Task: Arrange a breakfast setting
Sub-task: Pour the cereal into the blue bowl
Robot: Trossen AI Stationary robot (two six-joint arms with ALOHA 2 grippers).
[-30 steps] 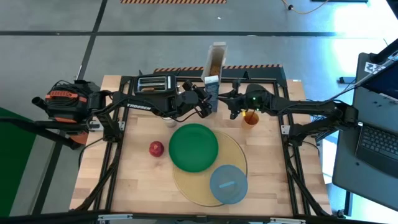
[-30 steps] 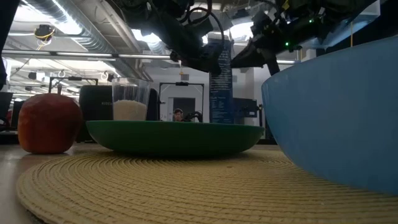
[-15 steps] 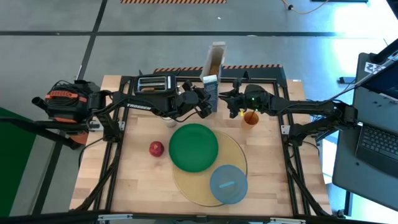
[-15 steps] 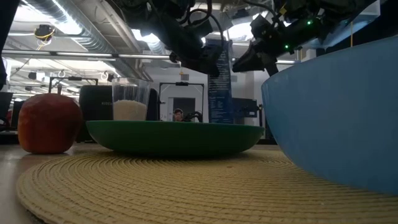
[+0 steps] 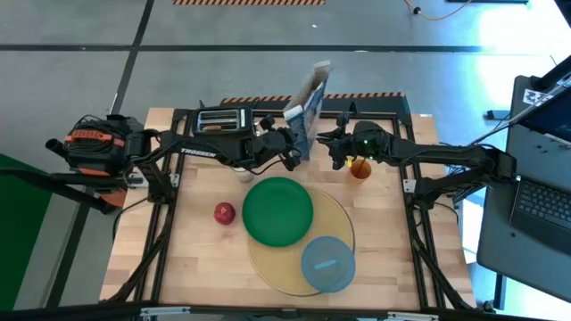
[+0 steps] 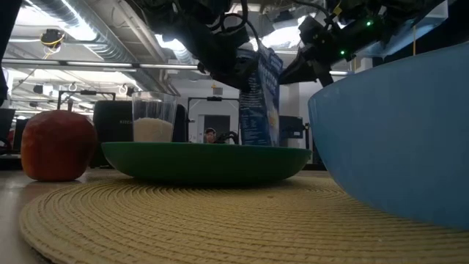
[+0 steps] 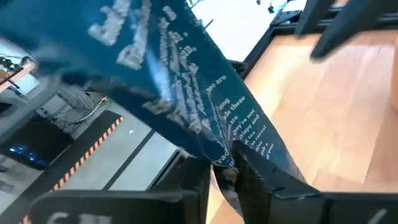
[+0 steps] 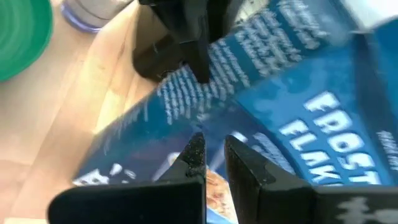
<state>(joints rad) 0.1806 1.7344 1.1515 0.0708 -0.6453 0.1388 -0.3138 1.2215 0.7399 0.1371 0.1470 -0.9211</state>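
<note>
The blue cereal box [image 5: 307,105] stands tilted at the table's far middle, its far end turned toward the table's right; it also shows in the low view [image 6: 260,99]. My left gripper [image 5: 293,150] is shut on it from the left. My right gripper [image 5: 332,148] is shut close on the box's right, beside the orange drink cup [image 5: 359,168]. The green plate [image 5: 278,210] and the blue-grey bowl [image 5: 327,264] rest on the yellow mat [image 5: 343,223]. The red apple [image 5: 224,213] lies left of the plate. The milk glass [image 6: 153,121] stands behind the plate. My left gripper pinches the box's narrow edge [image 7: 219,157] between its two fingers, coming level from the table's left. In the low view its fingers [image 6: 233,72] sit on the box's upper half. The box is tilted; its bottom is hidden behind the plate. My right gripper's fingertips [image 8: 194,148] stand against the box's printed face [image 8: 249,74]; whether they touch it I cannot tell.
A toaster [image 5: 221,119] stands at the far left of the table, behind my left arm. The near left part of the wooden table [image 5: 201,259] is bare wood. A laptop [image 5: 544,201] sits off the table's right side.
The cereal box has twisted: its far end has swung toward the table's right and its near top edge toward the left. My left gripper has turned with the box, keeping hold. My right gripper has stayed beside the box.
</note>
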